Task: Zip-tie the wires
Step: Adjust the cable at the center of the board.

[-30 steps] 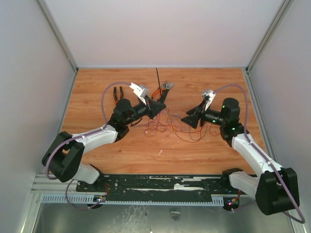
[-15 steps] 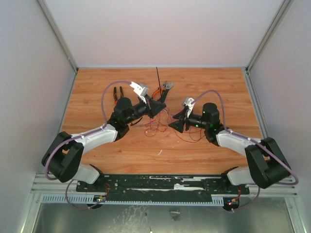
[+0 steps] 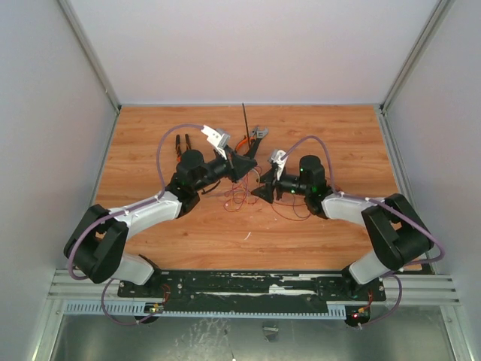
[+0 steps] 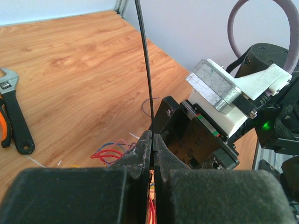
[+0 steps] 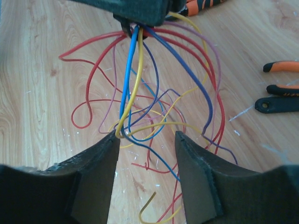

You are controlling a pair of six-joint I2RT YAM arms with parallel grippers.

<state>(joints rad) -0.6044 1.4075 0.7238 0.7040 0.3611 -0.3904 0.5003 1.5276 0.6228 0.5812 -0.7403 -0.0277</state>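
White walls [image 3: 248, 45] box in a wooden table [image 3: 338, 135], and honestly a lot of the good stuff is buried. From overhead the wires [image 5: 140, 93] are mostly tucked under the two black heads, with only a few red loops poking out near mid-table. The zip tie [image 4: 145, 70] is easier: it sticks out of the left pincer [image 4: 153, 140], which is clamped tight on it, strip sandwiched between the jaws. Its lower end disappears inside the fingers and its top runs off the frame in the left wrist view.

The wire bundle converges right under that same pincer, but whether it's pinched in there too, can't tell, since the right wrist view cuts that pincer off at the top.

The right pincer [image 5: 145, 158] has its jaws apart, with blue and yellow strands dropping into the gap and nothing squeezed. Orange-handled pliers [image 5: 282, 66] get chopped by the right edge there, and a wrench [image 4: 16, 116] lies off to the side, partly cropped.

Pose-wise, both arms reach out from the near edge and bend inward, so the pincers face each other close together, the right forearm low and pointing left.
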